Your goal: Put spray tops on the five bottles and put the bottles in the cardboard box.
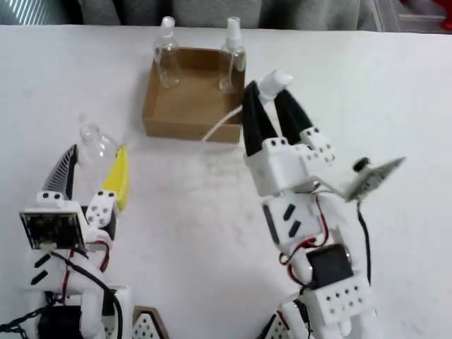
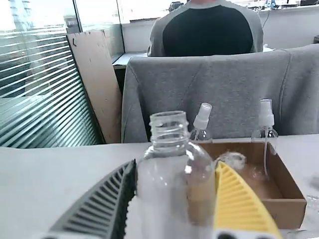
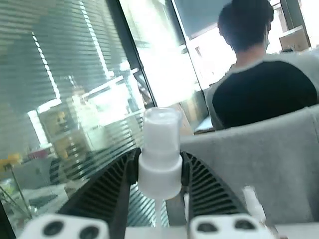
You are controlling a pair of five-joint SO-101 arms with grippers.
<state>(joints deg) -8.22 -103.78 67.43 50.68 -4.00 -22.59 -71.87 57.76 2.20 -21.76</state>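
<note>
My left gripper (image 1: 94,153) is shut on a clear bottle (image 2: 174,174) with a bare threaded neck, held upright between a grey finger (image 2: 107,201) and a yellow finger (image 2: 239,204); the same bottle (image 1: 95,141) stands left of the cardboard box (image 1: 187,120). My right gripper (image 1: 275,88), lifted by the box's right corner, is shut on a white spray top (image 3: 159,154), also the white spray top (image 1: 274,81), whose dip tube (image 1: 222,126) trails down to the box front. Two capped bottles (image 1: 167,60) (image 1: 232,60) stand in the box's far side.
The box (image 2: 279,199) lies at the table's far middle. A grey fabric-covered chair back (image 2: 219,94) rises beyond the far edge. White tabletop (image 1: 191,212) stretches between the two arms.
</note>
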